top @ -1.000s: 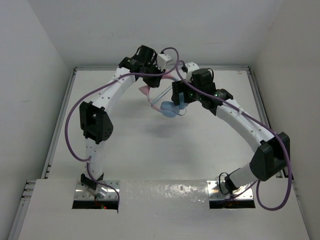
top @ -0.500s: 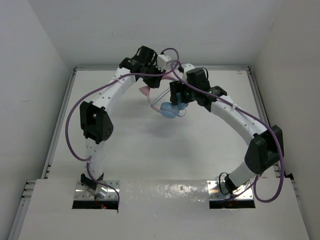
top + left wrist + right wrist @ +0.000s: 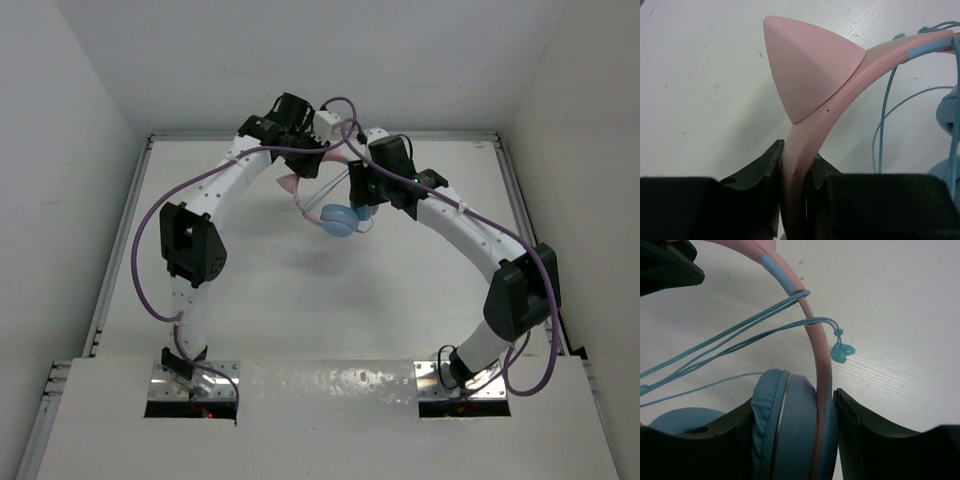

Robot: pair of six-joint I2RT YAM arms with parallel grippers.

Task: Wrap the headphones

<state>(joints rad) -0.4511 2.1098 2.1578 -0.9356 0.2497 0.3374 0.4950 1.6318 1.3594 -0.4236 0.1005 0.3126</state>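
The headphones (image 3: 338, 218) hang above the table at the back middle, held between both arms. My left gripper (image 3: 795, 167) is shut on the pink headband (image 3: 812, 127) just below a pink cat ear (image 3: 805, 65). In the top view the left gripper (image 3: 318, 160) sits behind the headphones. My right gripper (image 3: 795, 427) is shut on a light blue ear cup (image 3: 787, 425) with the headband (image 3: 819, 360) running through the jaws. In the top view the right gripper (image 3: 362, 203) is at the cup's right. The thin teal cable (image 3: 735, 337) loops around the headband, and its end (image 3: 841, 352) dangles.
White table (image 3: 300, 300) with raised rails at the left, back and right edges. Thick purple robot cables (image 3: 150, 225) hang along both arms. The second ear cup (image 3: 680, 422) shows at the lower left of the right wrist view.
My right arm has drawn in to the left and back, its elbow shifting left. The headphones stay held by both grippers, nearly in place.
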